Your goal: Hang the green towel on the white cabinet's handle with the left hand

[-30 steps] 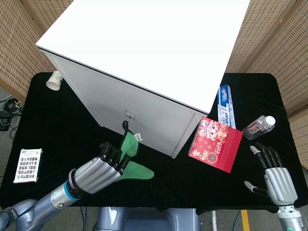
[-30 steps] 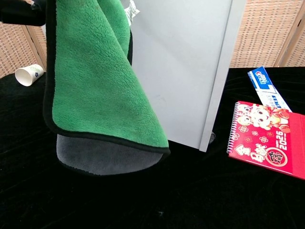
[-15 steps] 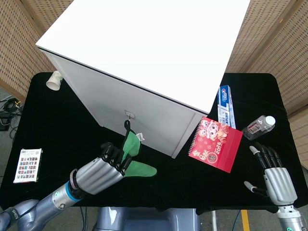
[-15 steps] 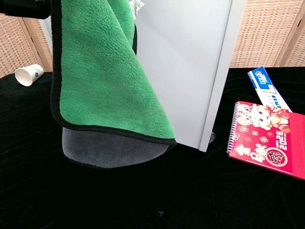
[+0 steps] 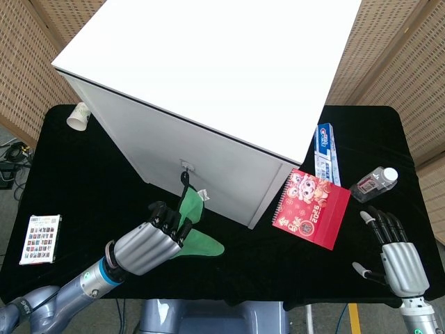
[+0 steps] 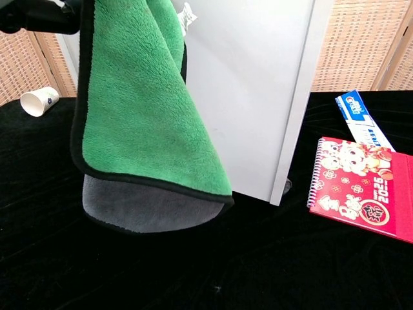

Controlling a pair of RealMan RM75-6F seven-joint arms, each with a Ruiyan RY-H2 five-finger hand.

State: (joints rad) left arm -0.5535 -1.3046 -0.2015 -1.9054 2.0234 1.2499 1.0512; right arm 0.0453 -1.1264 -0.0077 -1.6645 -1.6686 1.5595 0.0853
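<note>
left hand (image 5: 149, 245) is gripping the green towel (image 6: 139, 110), holding it up just below the white cabinet (image 5: 208, 76) handle (image 5: 186, 166). right hand (image 5: 398, 259) is held open above the table.

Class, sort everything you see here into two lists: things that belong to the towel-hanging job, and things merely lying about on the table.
Belongs to the job:
green towel, held up by the left hand
white cabinet
cabinet handle

Just lying about:
paper cup
card pack
toothpaste box
red calendar
water bottle
right hand, open and idle above the table
</note>
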